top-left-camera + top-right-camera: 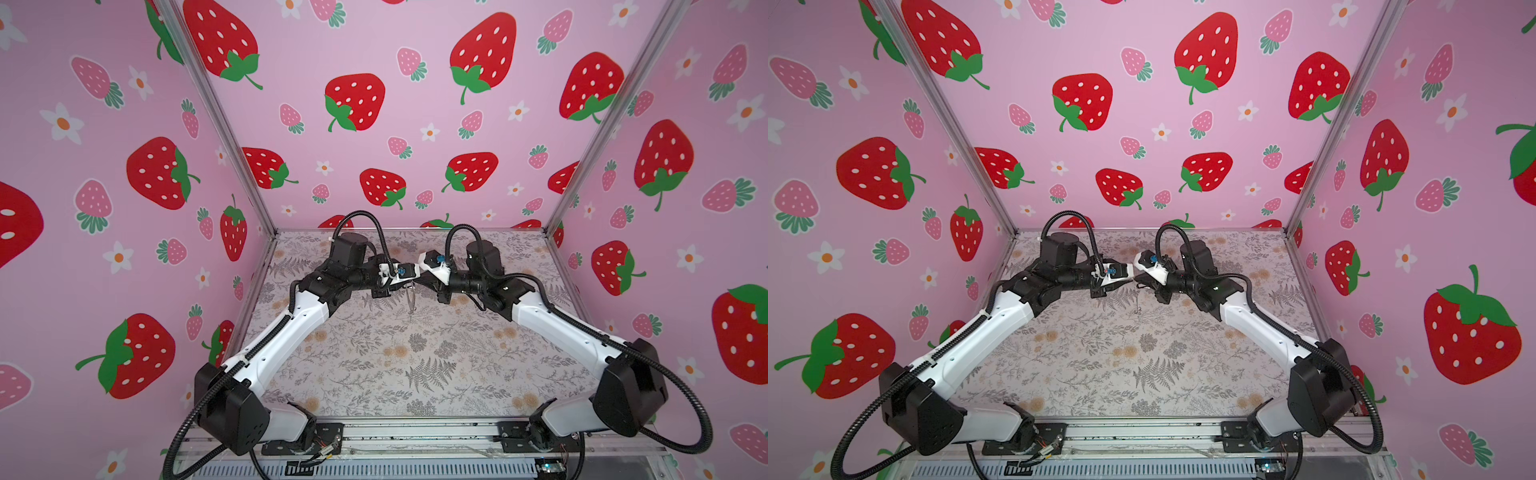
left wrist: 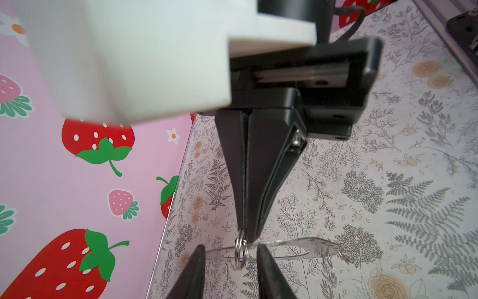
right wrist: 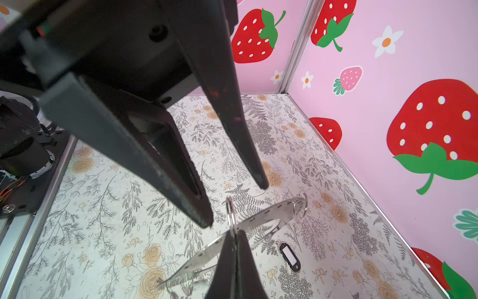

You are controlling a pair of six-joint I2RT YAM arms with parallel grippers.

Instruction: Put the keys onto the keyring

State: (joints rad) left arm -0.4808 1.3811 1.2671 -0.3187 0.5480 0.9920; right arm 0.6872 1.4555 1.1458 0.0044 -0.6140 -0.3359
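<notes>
Nearest, on the cam side of the keyring (image 3: 271, 214): metal front rail (image 1: 415, 432) w/ both arm bases bolted on, then an open stretch of floral table (image 1: 374, 365). Both arms reach in from the sides & meet over the table's far half, right where the keyring hangs.

Keyring is off the table and tilted. It's flat & silvery w/ tiny holes along the rim. In both top views it's only a thin sliver under the gripper tips.

R gripper (image 2: 244, 231): clenched, fingers pressed flat together, pinching a small wire loop (image 2: 240, 249) threaded thru the keyring's rim, so the keyring hangs from that loop.

L gripper (image 2: 231, 248): released, fingers apart, one on each side of the same wire loop. Tips are v. close to the keyring; can't tell if either touches it. Nothing gripped.

2nd loop (image 3: 301, 207) sits further along the keyring's rim at its raised end. More wire bits hang at the low end, too blurred to count.

Key tag (image 3: 290, 256): black rim, white centre, lying flat on the table just beside & below the keyring, not touching it, w/ a small split ring at one end. Key blade next to it is too faint to make out.

Beyond the keyring: rest of the table, then the strawberry-print back wall (image 1: 395, 124).
</notes>
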